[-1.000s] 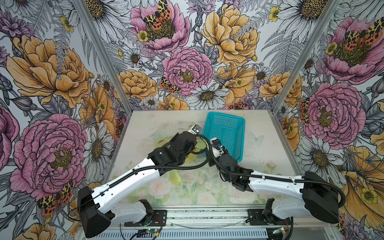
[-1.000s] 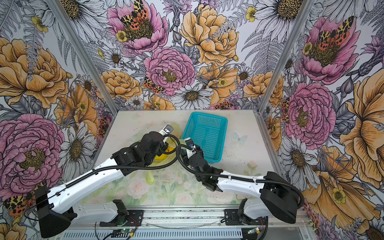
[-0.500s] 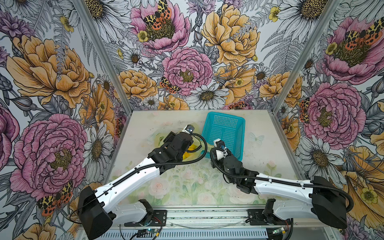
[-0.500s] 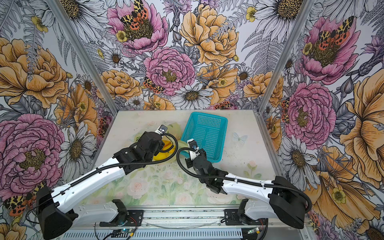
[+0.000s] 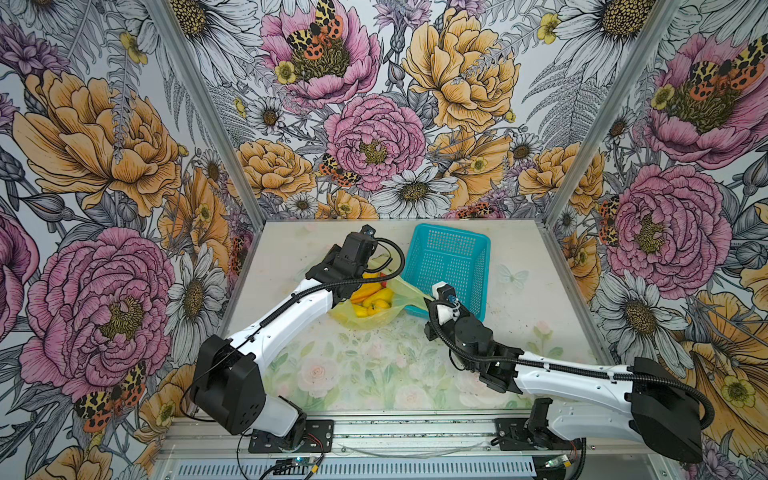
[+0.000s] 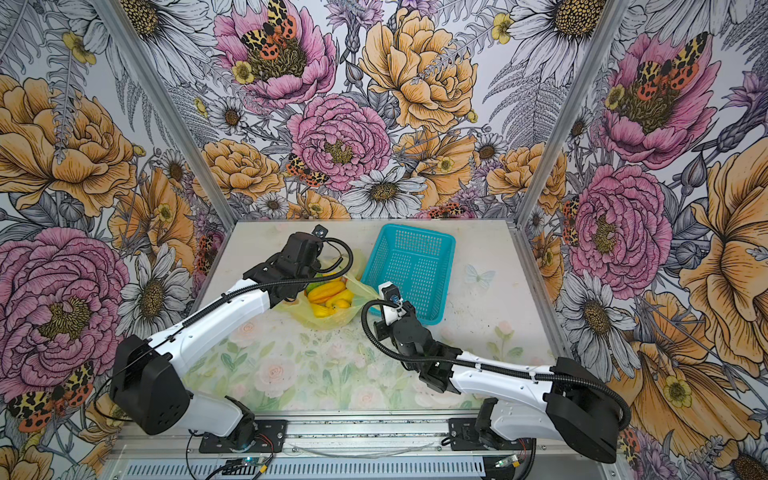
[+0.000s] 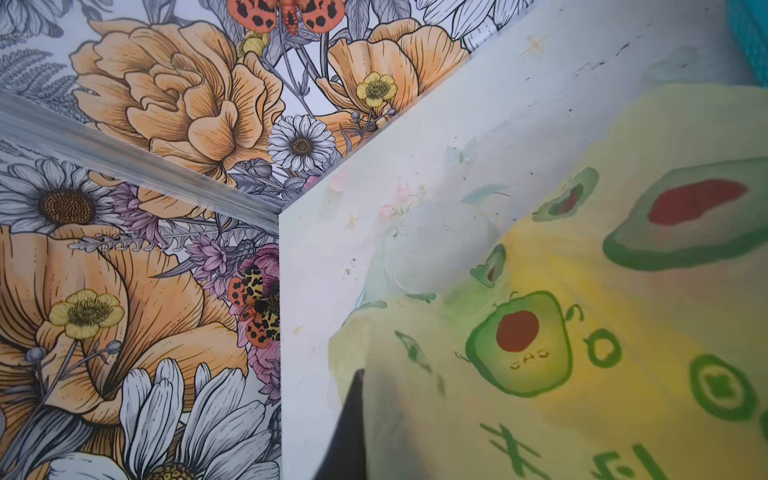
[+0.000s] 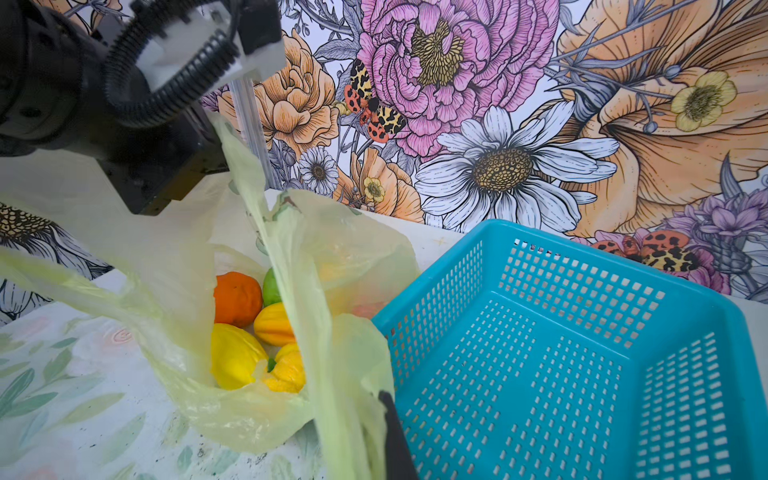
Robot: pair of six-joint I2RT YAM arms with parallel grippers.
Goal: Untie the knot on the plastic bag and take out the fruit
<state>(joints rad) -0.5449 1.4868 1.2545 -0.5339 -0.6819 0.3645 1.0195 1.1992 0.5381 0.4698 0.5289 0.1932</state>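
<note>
The left arm has drawn away from the right since a second ago, stretching the plastic bag (image 5: 374,323) open between them. It is thin, translucent yellow-green film printed with green avocado motifs. It lies on the table (image 5: 365,374) just beside the turquoise basket (image 5: 446,266), its mouth gaping over the fruit (image 5: 372,301): orange, green and yellow pieces. The left hand (image 8: 208,141) is clamped on a strip at the bag's far side, and the right hand (image 8: 376,419) pinches another by the basket's corner.

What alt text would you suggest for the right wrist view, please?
An open yellow-green plastic bag lies on the table, showing toy fruit inside: orange, green and yellow pieces. A taut strip of the bag runs from the left arm to the right end effector; an empty turquoise basket sits beside it.
</note>
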